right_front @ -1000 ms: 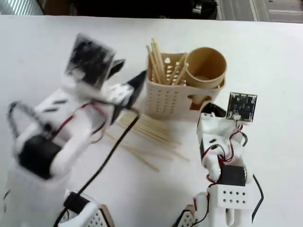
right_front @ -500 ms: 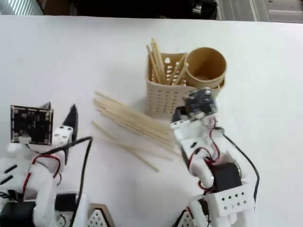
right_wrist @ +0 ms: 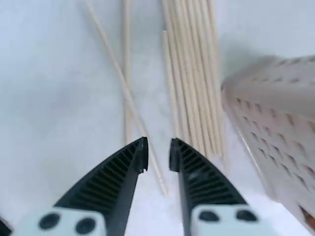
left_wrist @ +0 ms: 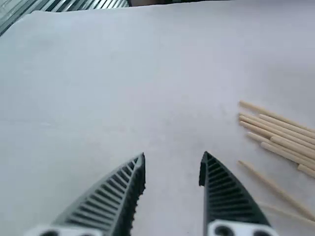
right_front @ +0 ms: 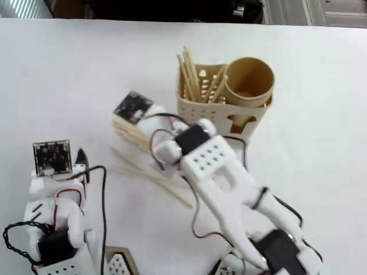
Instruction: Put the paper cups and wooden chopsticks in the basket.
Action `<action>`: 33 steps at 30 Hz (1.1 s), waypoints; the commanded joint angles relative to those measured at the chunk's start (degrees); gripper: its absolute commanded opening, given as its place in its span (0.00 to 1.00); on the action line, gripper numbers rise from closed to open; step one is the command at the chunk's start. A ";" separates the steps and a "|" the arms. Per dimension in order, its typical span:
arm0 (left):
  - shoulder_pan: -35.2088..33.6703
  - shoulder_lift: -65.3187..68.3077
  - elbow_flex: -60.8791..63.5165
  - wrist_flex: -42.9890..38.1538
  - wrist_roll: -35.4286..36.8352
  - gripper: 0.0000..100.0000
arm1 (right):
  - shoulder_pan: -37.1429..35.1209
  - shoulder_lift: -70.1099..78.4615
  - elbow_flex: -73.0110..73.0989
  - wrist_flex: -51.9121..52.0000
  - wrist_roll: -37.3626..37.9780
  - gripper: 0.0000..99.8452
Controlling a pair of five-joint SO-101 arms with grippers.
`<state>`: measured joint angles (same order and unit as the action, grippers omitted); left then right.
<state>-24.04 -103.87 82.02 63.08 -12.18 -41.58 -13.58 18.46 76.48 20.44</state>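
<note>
A cream perforated basket (right_front: 213,117) stands at mid-table, holding a brown paper cup (right_front: 249,80) and several upright wooden chopsticks (right_front: 192,77). More chopsticks (right_front: 150,175) lie loose on the table to its left. The right arm (right_front: 200,154) stretches across that pile, its wrist covering part of it. In the right wrist view my right gripper (right_wrist: 157,150) hovers just above the loose chopsticks (right_wrist: 192,98), narrowly open, holding nothing, with the basket wall (right_wrist: 275,123) beside it. My left gripper (left_wrist: 173,164) is open and empty over bare table, the chopstick ends (left_wrist: 280,132) off to one side.
The left arm (right_front: 54,200) sits drawn back at the table's near left corner, its gripper (right_front: 80,157) pointing away from the front edge. White tabletop (right_front: 69,69) spreads out to the far left and right of the basket.
The left arm pulled back from beside the basket to the near left corner. The right arm swung left from in front of the basket to over the loose chopsticks.
</note>
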 commanded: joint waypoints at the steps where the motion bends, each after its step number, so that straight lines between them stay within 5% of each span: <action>1: -3.38 -0.92 0.26 -1.76 2.55 0.19 | -3.56 7.08 -4.75 -0.13 0.62 0.15; 24: -4.88 -0.92 0.53 -1.58 3.16 0.19 | -8.92 35.47 -14.33 -5.32 0.18 0.15; 28: -4.88 -0.92 0.53 -1.49 3.16 0.19 | -8.22 37.76 -14.42 -7.16 0.53 0.02; 33: -4.88 -0.92 0.53 -1.49 3.16 0.19 | -7.43 36.53 -14.42 -4.44 2.46 0.02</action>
<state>-28.26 -104.13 82.90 62.90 -9.98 -48.88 24.13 5.10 69.89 20.88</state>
